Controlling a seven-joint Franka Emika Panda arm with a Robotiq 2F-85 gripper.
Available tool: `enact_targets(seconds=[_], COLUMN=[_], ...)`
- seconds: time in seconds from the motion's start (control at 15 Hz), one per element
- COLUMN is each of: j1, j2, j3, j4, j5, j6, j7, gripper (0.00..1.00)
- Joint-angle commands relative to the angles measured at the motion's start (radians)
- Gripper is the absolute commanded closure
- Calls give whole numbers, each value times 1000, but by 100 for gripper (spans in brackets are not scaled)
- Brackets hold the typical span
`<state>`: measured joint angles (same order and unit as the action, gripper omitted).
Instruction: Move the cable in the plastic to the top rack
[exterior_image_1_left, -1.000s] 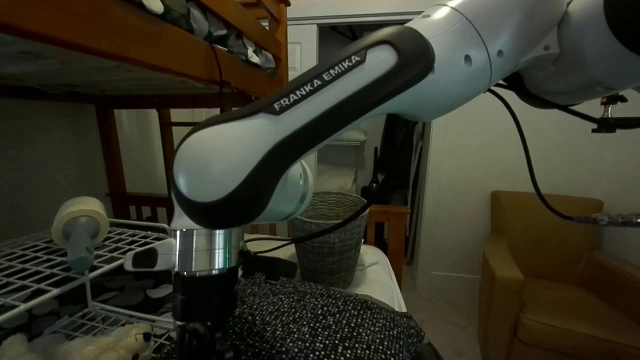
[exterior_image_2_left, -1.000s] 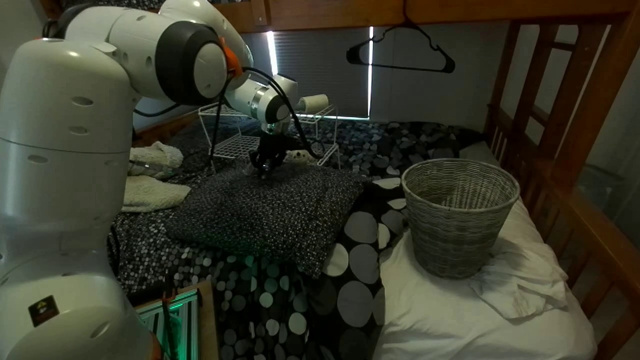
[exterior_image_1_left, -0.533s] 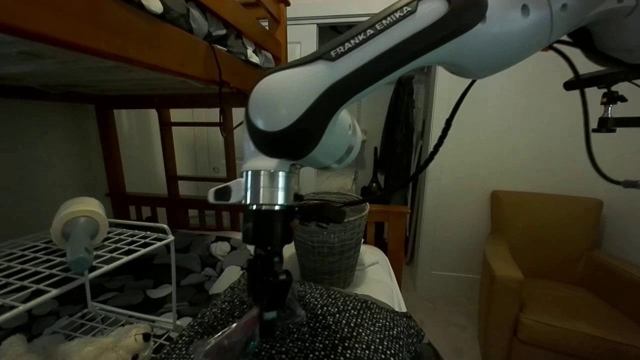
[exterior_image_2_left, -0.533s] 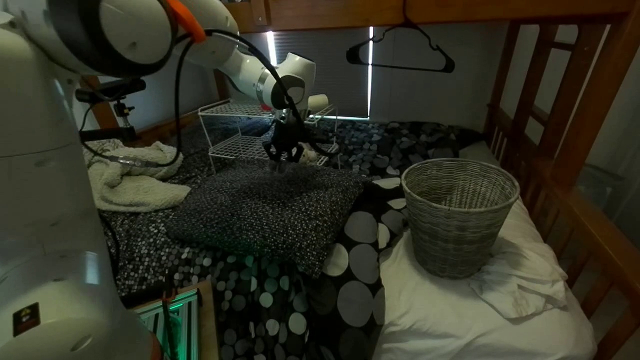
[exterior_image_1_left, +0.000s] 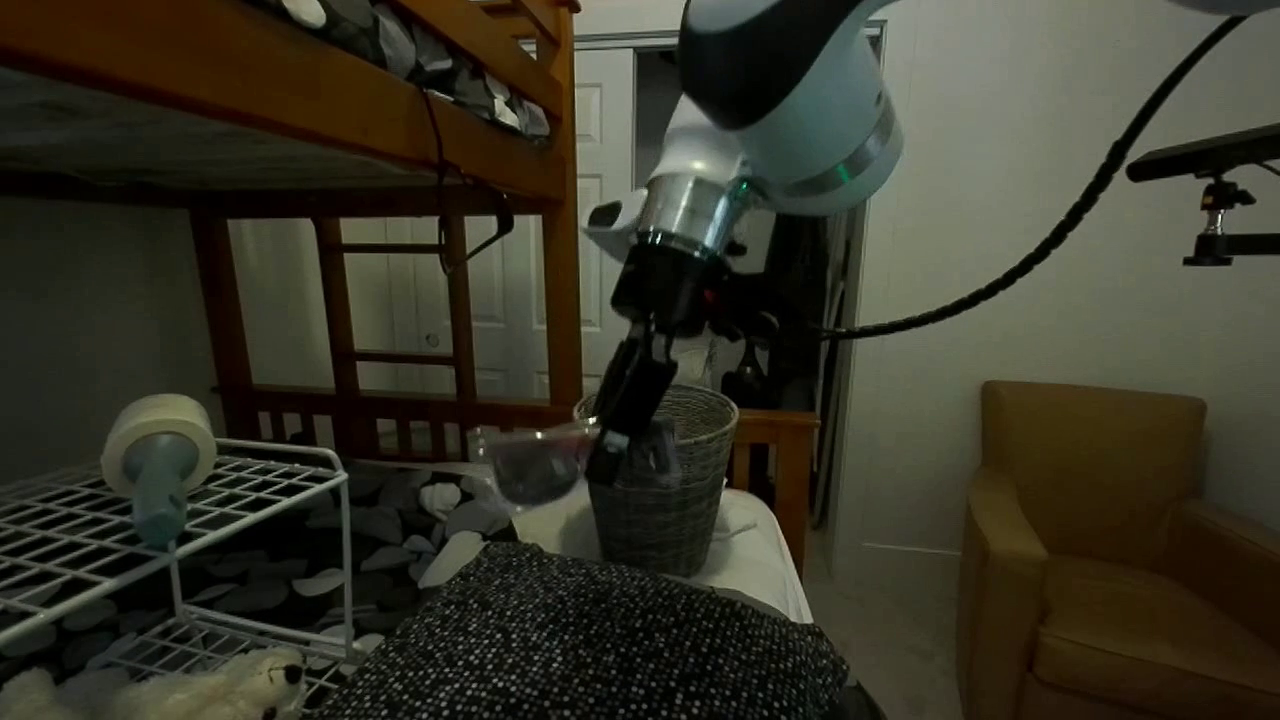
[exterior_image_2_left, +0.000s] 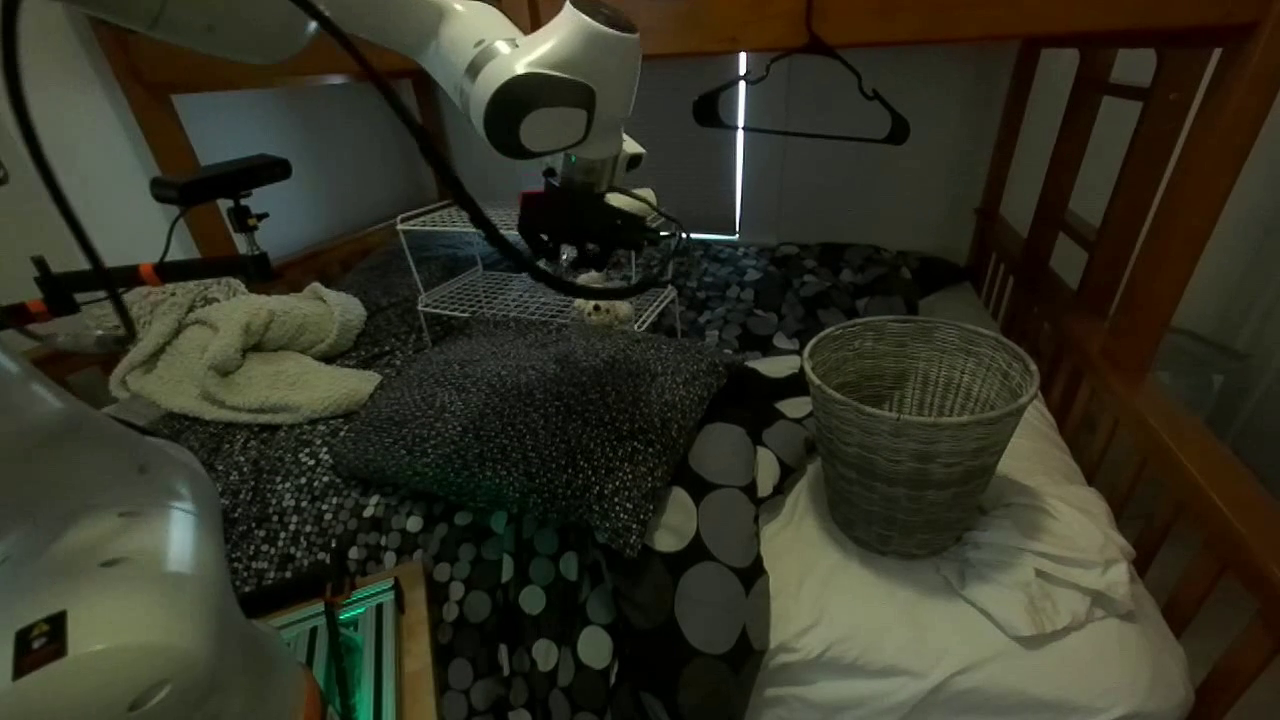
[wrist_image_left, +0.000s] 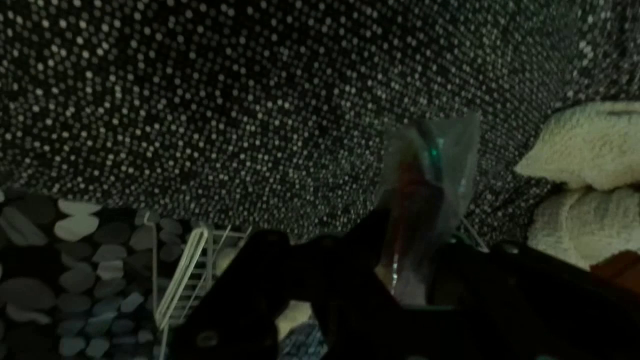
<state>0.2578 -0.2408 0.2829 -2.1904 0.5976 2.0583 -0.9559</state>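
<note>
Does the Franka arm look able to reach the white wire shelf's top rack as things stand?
Probably yes: above the pillow, the gripper holds the clear plastic bag, with no obstacle visible toward the top rack; a white roll occupies part.

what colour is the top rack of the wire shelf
White; the top rack shows best in an exterior view.

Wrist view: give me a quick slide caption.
Hand grips the plastic packet, seen against the dotted pillow; wire rack at lower left.

Light is dim, the wrist view darkest, bright slits (exterior_image_2_left: 742, 190) edging a blind (exterior_image_2_left: 687, 165).
</note>
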Motion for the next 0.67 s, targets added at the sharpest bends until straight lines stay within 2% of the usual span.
enact_targets(seconds=[0.0, 0.07, 0.33, 0.4, 0.6], j1=[55, 47, 67, 67, 117], j2=[-97, -66, -89, -87, 126], j3=[-30, -41, -40, -40, 16], j4=[-25, 2, -2, -4, 117], j5=[127, 58, 92, 94, 124], j6=[106, 37, 86, 88, 201], j7=[48, 36, 55, 55, 7], gripper=[97, 87, 87, 97, 97])
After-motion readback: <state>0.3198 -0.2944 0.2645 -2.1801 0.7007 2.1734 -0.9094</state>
